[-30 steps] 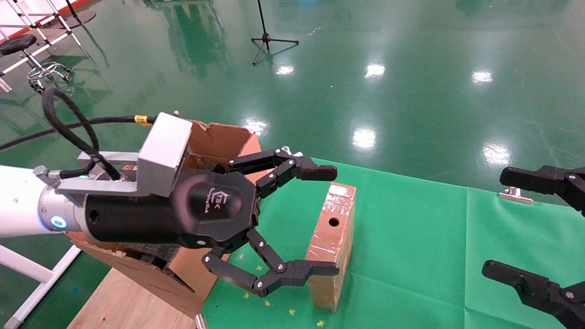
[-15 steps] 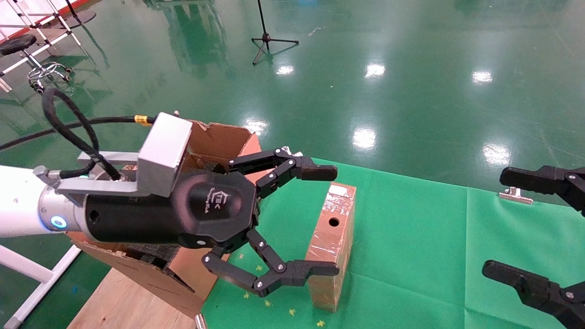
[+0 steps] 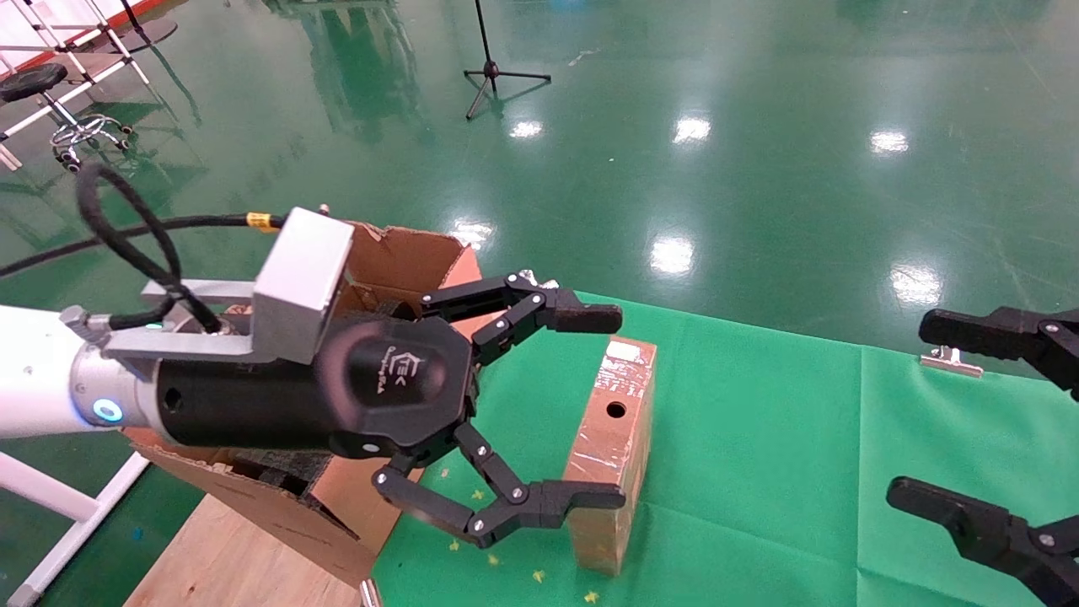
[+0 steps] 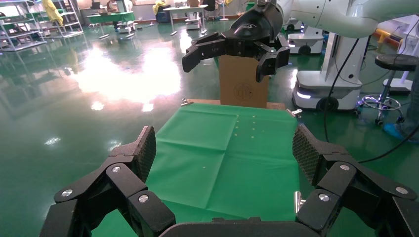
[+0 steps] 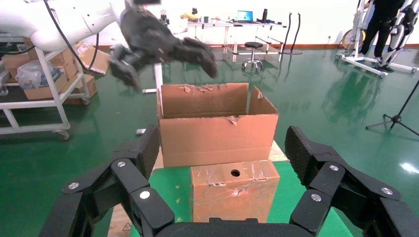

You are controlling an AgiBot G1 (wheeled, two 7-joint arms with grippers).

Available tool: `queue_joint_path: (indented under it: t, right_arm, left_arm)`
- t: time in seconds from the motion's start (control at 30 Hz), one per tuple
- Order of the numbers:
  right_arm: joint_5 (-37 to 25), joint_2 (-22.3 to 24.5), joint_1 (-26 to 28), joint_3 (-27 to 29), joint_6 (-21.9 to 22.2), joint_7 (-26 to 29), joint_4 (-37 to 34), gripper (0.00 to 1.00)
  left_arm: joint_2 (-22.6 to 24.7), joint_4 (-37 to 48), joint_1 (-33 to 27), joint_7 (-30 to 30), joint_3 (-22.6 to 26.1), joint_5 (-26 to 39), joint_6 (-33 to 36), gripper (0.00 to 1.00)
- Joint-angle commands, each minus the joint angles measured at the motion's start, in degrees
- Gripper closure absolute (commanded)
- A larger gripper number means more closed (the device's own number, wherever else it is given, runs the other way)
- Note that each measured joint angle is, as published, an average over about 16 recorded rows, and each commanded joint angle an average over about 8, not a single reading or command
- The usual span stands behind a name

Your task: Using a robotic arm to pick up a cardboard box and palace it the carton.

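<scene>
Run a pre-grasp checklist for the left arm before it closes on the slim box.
1. Left tool open: ok, fingers spread wide.
2. Cardboard box between its fingers: not ok, fingertips are well above the box.
3. Box stable: ok, standing on edge on the green cloth.
4. Carton open on top: ok.
5. Room inside the carton: cannot tell.
6. Right tool out of the way: ok, open at the right edge.

A green cloth [image 3: 759,438] covers the desk, with bare wood [image 3: 228,556] showing at 7 o'clock. The cardboard box [image 3: 611,447] stands on edge on the cloth at centre; the carton [image 3: 396,261] sits at 10 o'clock. A metal clip [image 3: 948,360] lies at 3 o'clock.
</scene>
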Motion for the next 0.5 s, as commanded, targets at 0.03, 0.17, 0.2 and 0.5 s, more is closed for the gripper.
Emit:
queue_joint_path:
  t: [0.03, 0.17, 0.2, 0.5]
  right_arm:
    - [0.0, 0.0, 0.0, 0.0, 0.0, 0.0, 0.0, 1.0]
    - [0.0, 0.0, 0.0, 0.0, 0.0, 0.0, 0.0, 1.0]
    - [0.0, 0.0, 0.0, 0.0, 0.0, 0.0, 0.0, 1.0]
    - [0.0, 0.0, 0.0, 0.0, 0.0, 0.0, 0.0, 1.0]
  left_arm:
    - [-0.1, -0.1, -0.2, 0.2, 0.1, 0.8, -0.3, 0.0]
    - [0.4, 0.2, -2.4, -2.9, 1.9, 5.3, -3.4, 0.0]
    - [0.6, 0.2, -3.0, -3.7, 2.3, 6.1, -4.1, 0.0]
    - [1.8, -0.3, -5.7, -6.2, 3.7, 9.4, -7.0, 0.0]
